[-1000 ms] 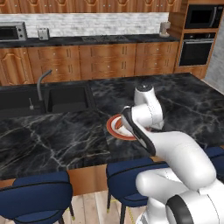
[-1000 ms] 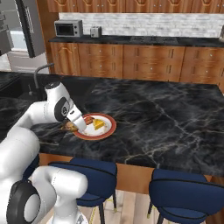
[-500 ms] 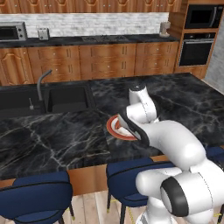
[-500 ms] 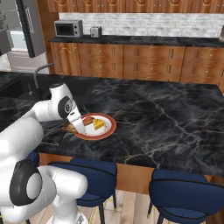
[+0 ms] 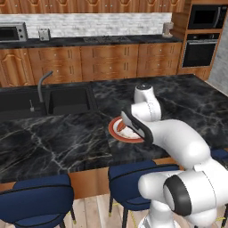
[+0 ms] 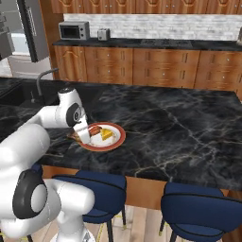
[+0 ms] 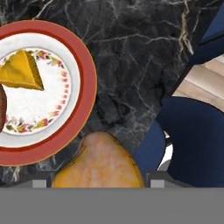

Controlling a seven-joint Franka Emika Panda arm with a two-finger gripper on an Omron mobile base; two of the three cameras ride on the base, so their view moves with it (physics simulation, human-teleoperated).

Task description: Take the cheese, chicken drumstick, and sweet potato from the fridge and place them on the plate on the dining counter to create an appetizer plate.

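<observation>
In the left base view we find the plate (image 5: 116,128) on the table (image 5: 53,138), half hidden by the arm, which has swung nearer the plate than a second ago. In the right base view the cheese (image 6: 108,135) and sweet potato (image 6: 96,129) lie on it, the gripper (image 6: 79,135) at its left rim. In the hand view the chicken drumstick (image 7: 99,164) sits clamped between the jaws just outside the rim, so we judge only its placing remains.

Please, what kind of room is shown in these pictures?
It looks like a home kitchen with a dining counter. A long black marble counter has blue stools beside it, wooden wall cabinets line the back, and a silver microwave and a built-in black oven stand there too.
</observation>
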